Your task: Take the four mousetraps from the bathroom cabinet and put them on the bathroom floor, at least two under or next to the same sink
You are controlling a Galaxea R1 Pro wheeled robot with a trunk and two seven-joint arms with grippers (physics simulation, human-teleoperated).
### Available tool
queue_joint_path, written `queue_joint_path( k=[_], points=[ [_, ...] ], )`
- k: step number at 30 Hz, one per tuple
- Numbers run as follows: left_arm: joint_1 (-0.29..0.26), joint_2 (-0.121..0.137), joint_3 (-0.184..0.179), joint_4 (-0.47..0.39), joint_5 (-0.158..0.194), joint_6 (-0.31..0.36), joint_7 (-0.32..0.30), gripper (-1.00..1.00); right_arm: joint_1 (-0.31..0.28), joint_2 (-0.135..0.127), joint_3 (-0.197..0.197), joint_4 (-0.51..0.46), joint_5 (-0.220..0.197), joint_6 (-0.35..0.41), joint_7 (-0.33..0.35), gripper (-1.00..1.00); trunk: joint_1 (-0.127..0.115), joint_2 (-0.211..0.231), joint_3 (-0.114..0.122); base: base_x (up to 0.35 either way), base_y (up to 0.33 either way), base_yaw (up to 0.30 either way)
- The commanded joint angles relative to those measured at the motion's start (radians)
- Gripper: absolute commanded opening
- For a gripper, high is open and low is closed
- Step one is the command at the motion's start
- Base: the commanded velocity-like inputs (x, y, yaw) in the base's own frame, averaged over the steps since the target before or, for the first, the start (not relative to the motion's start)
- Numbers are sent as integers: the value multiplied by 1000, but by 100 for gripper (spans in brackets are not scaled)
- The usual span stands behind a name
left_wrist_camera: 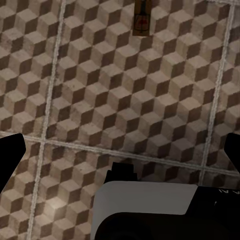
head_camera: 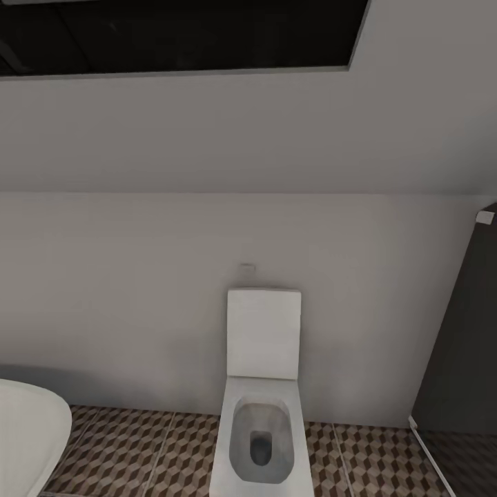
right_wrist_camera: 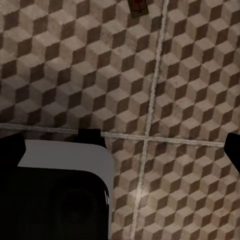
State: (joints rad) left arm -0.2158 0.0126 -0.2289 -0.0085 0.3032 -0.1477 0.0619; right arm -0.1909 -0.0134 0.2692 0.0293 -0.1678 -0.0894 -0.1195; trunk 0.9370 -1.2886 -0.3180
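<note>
The bathroom floor (left_wrist_camera: 125, 95) of brown, beige and cream cube tiles lies below both hanging grippers. One mousetrap (left_wrist_camera: 142, 20), a small brown wooden base with a dark piece on it, lies flat on the tiles well ahead of my left gripper (left_wrist_camera: 120, 152). That gripper is open, its black fingertips (left_wrist_camera: 10, 160) spread wide with nothing between them. In the right wrist view a mousetrap (right_wrist_camera: 138, 6) lies on the floor (right_wrist_camera: 100, 75) at the picture's edge, far from my right gripper (right_wrist_camera: 122, 150), which is also open and empty. The cabinet and the sink are out of view.
A white toilet (head_camera: 262, 414) with its lid up stands against the pale wall straight ahead. The rounded white rim of a bathtub (head_camera: 31, 435) shows at the lower left. A dark glass panel (head_camera: 459, 345) closes off the right. Grey and black parts of my own body (left_wrist_camera: 145, 210) sit below the grippers.
</note>
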Motion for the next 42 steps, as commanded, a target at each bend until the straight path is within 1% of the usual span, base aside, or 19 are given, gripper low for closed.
queue_joint_path(
  k=[1,24,42],
  points=[
    [-1,0,-9,0,7,-2,3,100,-1,1,8,3,-9,-6,0,100,0,-1,-1,0,0,0],
    [0,8,-14,-7,5,-3,3,100,-1,0,5,3,-3,-15,-6,100,0,-1,-1,0,0,0],
    [0,9,-17,-7,-3,-3,4,100,-1,-2,5,3,-1,-18,-6,100,0,-1,-1,0,0,0]
  ],
)
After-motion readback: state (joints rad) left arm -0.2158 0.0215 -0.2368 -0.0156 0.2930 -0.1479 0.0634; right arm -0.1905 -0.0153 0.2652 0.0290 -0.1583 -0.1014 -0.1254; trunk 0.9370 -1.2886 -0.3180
